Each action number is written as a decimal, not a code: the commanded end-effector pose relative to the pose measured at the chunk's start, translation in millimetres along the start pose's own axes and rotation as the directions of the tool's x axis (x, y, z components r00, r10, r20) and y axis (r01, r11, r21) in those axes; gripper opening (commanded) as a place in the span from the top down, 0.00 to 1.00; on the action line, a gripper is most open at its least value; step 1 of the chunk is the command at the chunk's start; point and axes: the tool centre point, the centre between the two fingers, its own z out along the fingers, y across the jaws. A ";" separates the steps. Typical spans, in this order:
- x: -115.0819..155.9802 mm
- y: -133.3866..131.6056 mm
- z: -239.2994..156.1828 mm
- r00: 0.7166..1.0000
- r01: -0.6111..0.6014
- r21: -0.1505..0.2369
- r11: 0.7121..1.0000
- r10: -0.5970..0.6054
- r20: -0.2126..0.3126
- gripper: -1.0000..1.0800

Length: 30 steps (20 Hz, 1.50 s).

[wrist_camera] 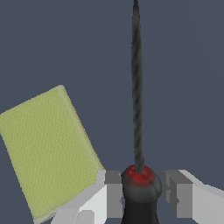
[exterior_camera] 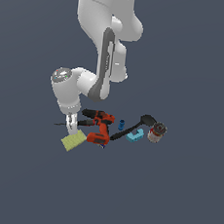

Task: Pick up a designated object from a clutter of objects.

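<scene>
The screwdriver [wrist_camera: 137,109] lies on the grey floor, its slim dark shaft pointing away from the black-and-red handle. My gripper [wrist_camera: 141,188] is down at floor level and straddles the handle near its red collar. The jaws are open, with a narrow gap showing on at least one side of the handle. In the exterior view the gripper [exterior_camera: 72,126] stands at the clutter's left end. There the thin shaft [exterior_camera: 59,124] pokes out towards that view's left. The handle end is partly hidden behind the fingers.
A yellow sponge [exterior_camera: 73,141] lies close beside the gripper; it also shows in the wrist view [wrist_camera: 48,148]. The red-black drill [exterior_camera: 101,127], small blue piece [exterior_camera: 121,123], black spatula [exterior_camera: 132,128], light-blue block [exterior_camera: 135,135] and can [exterior_camera: 157,132] lie towards the exterior view's right.
</scene>
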 end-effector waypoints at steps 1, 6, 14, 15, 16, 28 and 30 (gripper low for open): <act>-5.8 2.0 -10.9 1.000 0.002 -0.001 1.000 -0.002 0.002 1.00; -16.3 8.4 -41.4 1.000 0.001 -0.003 1.000 -0.001 0.005 1.00; -36.1 20.5 -102.4 1.000 0.000 -0.008 1.000 0.000 0.006 1.00; -38.6 22.0 -110.2 1.000 0.000 -0.009 1.000 0.001 0.006 1.00; -41.0 23.5 -118.0 1.000 -0.001 -0.010 1.000 0.001 0.006 1.00; -71.5 41.4 -219.3 1.000 -0.003 -0.018 1.000 0.003 0.004 1.00; -76.5 43.9 -235.6 1.000 -0.003 -0.019 1.000 0.003 0.004 1.00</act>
